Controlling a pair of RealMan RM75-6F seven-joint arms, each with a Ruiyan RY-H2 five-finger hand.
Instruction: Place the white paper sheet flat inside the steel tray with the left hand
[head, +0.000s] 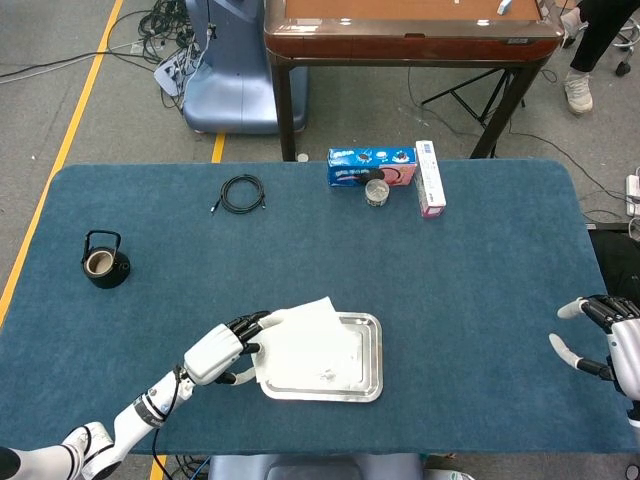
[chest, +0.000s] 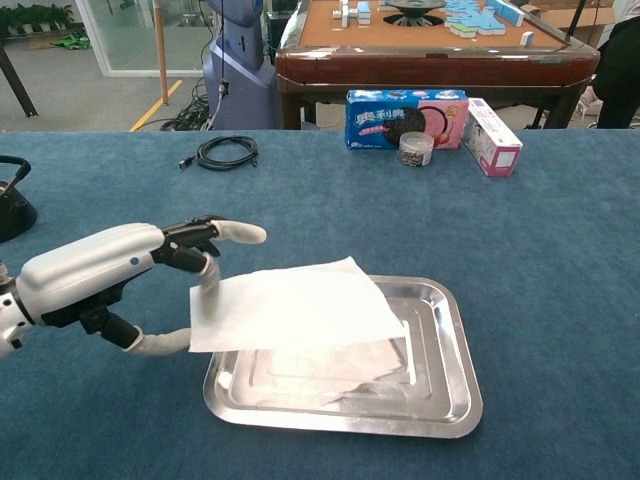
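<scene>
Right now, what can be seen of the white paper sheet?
The white paper sheet is plain, thin and slightly crumpled. It is not flat: the left hand holds its left edge between the fingers, and it hangs raised over the left part of the steel tray, with a corner pointing away from the robot. Its mirror image shows in the tray floor below. Whether its right edge touches the tray is unclear.
</scene>
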